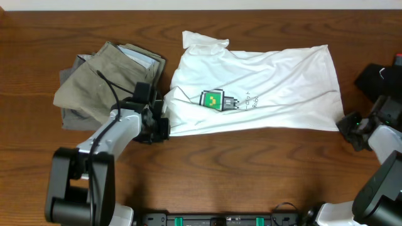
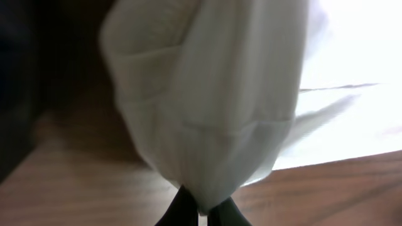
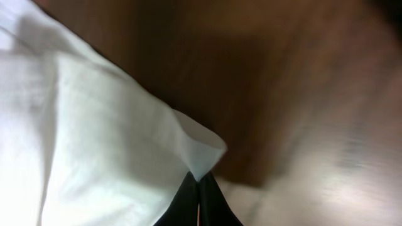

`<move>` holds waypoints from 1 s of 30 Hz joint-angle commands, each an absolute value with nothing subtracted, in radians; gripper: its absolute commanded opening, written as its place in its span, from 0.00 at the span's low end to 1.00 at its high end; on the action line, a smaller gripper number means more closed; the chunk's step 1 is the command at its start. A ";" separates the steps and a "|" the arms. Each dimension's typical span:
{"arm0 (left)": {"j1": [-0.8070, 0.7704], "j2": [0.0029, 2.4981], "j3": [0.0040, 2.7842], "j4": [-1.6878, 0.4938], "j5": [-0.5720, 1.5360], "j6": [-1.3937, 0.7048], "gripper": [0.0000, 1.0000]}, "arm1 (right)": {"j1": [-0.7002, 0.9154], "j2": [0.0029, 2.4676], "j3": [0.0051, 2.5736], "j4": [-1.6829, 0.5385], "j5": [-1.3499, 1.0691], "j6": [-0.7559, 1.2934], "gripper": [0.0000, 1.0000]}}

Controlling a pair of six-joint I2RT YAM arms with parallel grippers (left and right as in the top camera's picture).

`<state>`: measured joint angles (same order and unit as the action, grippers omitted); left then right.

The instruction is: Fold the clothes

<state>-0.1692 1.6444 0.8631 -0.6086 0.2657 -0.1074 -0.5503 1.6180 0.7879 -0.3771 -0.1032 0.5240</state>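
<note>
A white T-shirt [image 1: 264,94] with a small green and black print lies spread across the middle of the wooden table. My left gripper [image 1: 160,127] is shut on the shirt's near left corner, and its bunched cloth [image 2: 207,125] fills the left wrist view above the fingertips [image 2: 200,210]. My right gripper [image 1: 349,129] is shut on the shirt's near right corner, where a pointed corner of cloth [image 3: 202,154] sits between the closed fingertips [image 3: 198,188]. The shirt's front edge stretches between the two grippers.
A pile of folded khaki and grey clothes [image 1: 103,78] lies at the left of the table, just behind my left arm. A black object [image 1: 377,78] sits at the right edge. Bare wood runs along the front of the table [image 1: 251,169].
</note>
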 commanded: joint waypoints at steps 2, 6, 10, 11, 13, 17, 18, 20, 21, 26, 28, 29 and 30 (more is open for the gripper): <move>-0.124 1.547 0.890 -0.636 0.214 -0.109 0.06 | -0.623 1.552 0.810 -0.399 -0.086 0.496 0.01; -0.099 1.496 0.890 -0.644 0.216 -0.109 0.06 | -0.638 1.517 0.810 -0.427 -0.086 0.459 0.01; -0.099 1.491 0.890 -0.651 0.216 -0.109 0.06 | -0.638 1.511 0.810 -0.442 -0.086 0.455 0.01; -0.099 1.491 0.890 -0.655 0.216 -0.109 0.06 | -0.638 1.511 0.810 -0.446 -0.086 0.455 0.02; -0.098 1.491 0.890 -0.667 0.216 -0.109 0.06 | -0.639 1.511 0.810 -0.452 -0.084 0.455 0.04; -0.098 1.490 0.890 -0.712 0.225 -0.109 0.40 | -0.642 1.510 0.810 -0.468 -0.067 0.455 0.27; -0.098 1.489 0.890 -0.726 0.228 -0.109 0.43 | -0.646 1.509 0.812 -0.473 -0.067 0.455 0.30; -0.099 1.483 0.897 -0.755 0.230 -0.109 0.45 | -0.654 1.509 0.821 -0.485 -0.068 0.455 0.32; -0.099 1.478 0.905 -0.768 0.236 -0.109 0.47 | -0.659 1.509 0.831 -0.493 -0.069 0.455 0.34; -0.099 1.439 1.008 -0.812 0.307 -0.105 0.51 | -0.661 1.502 0.935 -0.542 -0.209 0.379 0.35; -0.099 1.436 1.090 -0.832 0.334 -0.105 0.51 | -0.659 1.497 0.996 -0.565 -0.300 0.350 0.36; -0.100 1.438 1.142 -0.839 0.352 -0.104 0.51 | -0.656 1.497 1.028 -0.579 -0.340 0.337 0.37; -0.102 1.440 1.192 -0.840 0.368 -0.105 0.51 | -0.649 1.498 1.068 -0.603 -0.386 0.316 0.38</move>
<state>-0.1055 1.4673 1.0721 -0.8387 0.3023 -0.1074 -0.6567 1.5238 0.9787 -0.5800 -0.2256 0.3943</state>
